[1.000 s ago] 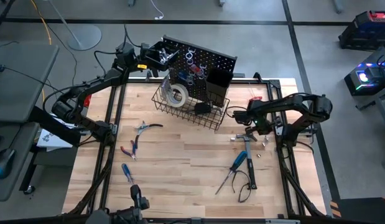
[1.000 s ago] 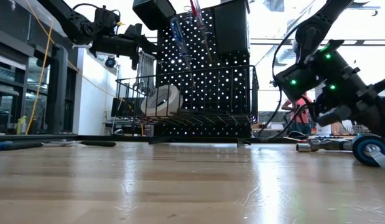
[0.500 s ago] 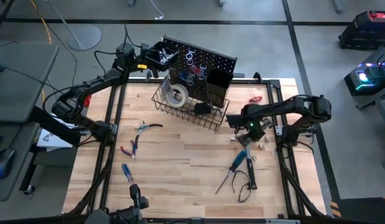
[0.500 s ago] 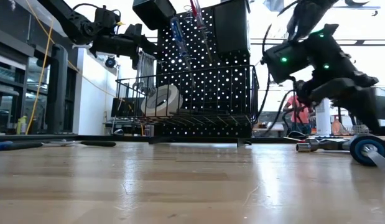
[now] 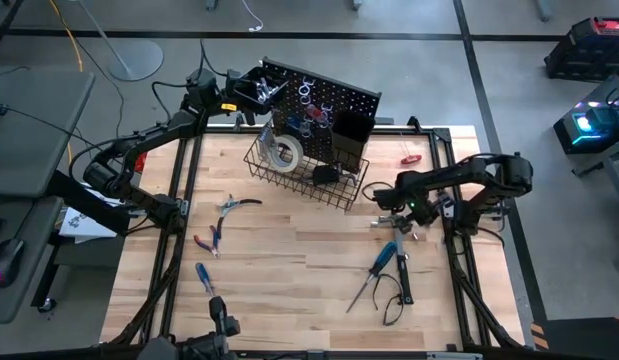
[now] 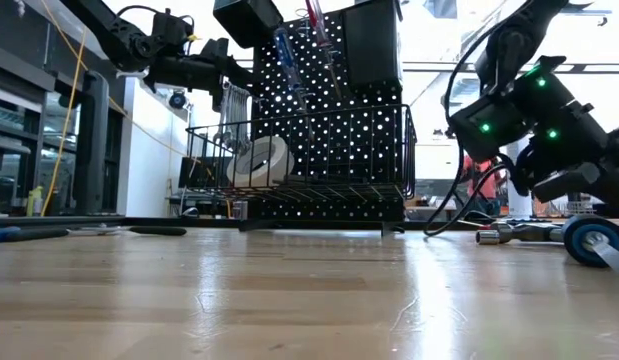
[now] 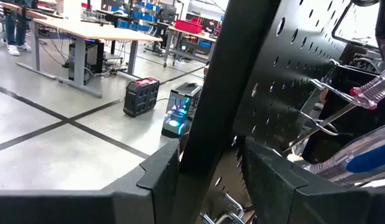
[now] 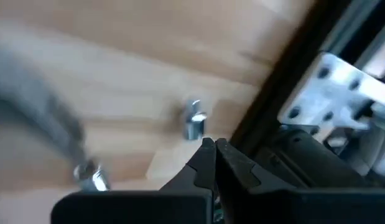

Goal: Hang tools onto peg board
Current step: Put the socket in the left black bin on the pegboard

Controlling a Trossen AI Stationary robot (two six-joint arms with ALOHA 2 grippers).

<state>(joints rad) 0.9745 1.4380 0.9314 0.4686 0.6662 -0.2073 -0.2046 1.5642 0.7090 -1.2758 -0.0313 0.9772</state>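
**Black peg board tilted at the far edge; tools split between board and table**

Black peg board [image 5: 324, 100] stands upright at the far side of the pale wooden table [image 5: 289, 270], turned at an angle to the table edge. A black wire basket [image 5: 299, 178] hangs on its front with a white tape roll [image 5: 283, 151] lying in it. Two black bins [image 5: 349, 135] sit on the panel above the basket. In the low view a blue-handled screwdriver [image 6: 285, 55] and a red-handled one [image 6: 316, 18] hang on the board, with silver wrenches [image 6: 229, 110] at its edge beside the basket.

Left gripper [image 5: 257, 92] is raised at the left end of the peg board. In the left wrist view its two dark fingers [image 7: 164, 168] stand apart, one on each side of the board's edge. Whether they press on the panel I cannot tell.

Right gripper [image 5: 381, 208] is low over the right side of the table, just in front of the basket's right corner. In the right wrist view its fingertips [image 8: 208, 152] are pressed together with nothing between them, and a small metal piece lies on the wood just beyond the tips.

Loose on the table:
- silver pliers [image 5: 232, 206] and red-handled pliers [image 5: 209, 240], left of centre
- blue-handled screwdriver [image 5: 204, 276] near the left front
- second blue-handled screwdriver [image 5: 377, 266] and black-handled hammer [image 5: 401, 265], right of centre
- small red tool [image 5: 410, 158] near the far right edge
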